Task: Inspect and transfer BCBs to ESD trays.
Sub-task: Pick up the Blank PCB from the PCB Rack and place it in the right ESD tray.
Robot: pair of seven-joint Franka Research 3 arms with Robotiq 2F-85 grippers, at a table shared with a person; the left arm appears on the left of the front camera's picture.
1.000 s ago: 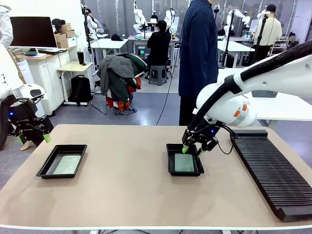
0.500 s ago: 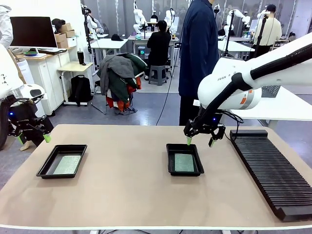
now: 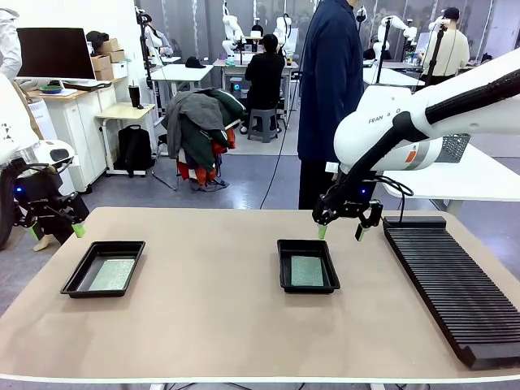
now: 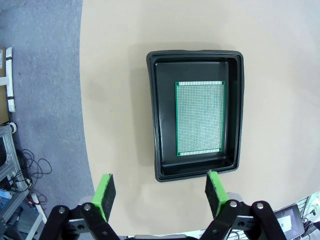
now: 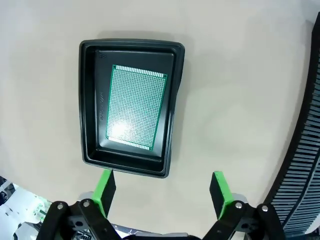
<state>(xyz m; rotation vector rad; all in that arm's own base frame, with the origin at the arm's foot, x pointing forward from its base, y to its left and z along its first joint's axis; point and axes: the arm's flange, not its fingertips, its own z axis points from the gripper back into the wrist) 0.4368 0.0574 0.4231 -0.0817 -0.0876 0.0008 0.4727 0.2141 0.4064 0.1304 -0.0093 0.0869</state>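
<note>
Two black ESD trays sit on the table, the left tray (image 3: pixel 103 268) and the middle tray (image 3: pixel 307 266). Each holds one green BCB lying flat: one BCB (image 3: pixel 112 275) in the left tray, another BCB (image 3: pixel 307 271) in the middle tray. My right gripper (image 3: pixel 340 231) hangs open above the table just behind the middle tray's far right corner, nothing between its fingers. In the right wrist view the tray (image 5: pixel 131 107) and its board (image 5: pixel 136 106) lie below the open gripper (image 5: pixel 163 189). My left gripper (image 3: pixel 55 231) is open off the table's left edge; its wrist view shows its tray (image 4: pixel 196 114) and board (image 4: pixel 200 118).
A long black ribbed rack (image 3: pixel 455 284) runs along the table's right side, close to my right arm. A person in a dark coat (image 3: pixel 331 81) stands at the far side of the table. Bare tabletop (image 3: pixel 211 276) lies between the two trays.
My right gripper has risen from the middle tray's far edge and moved back and to the right, empty, leaving the board in the tray. The left arm has stayed still.
</note>
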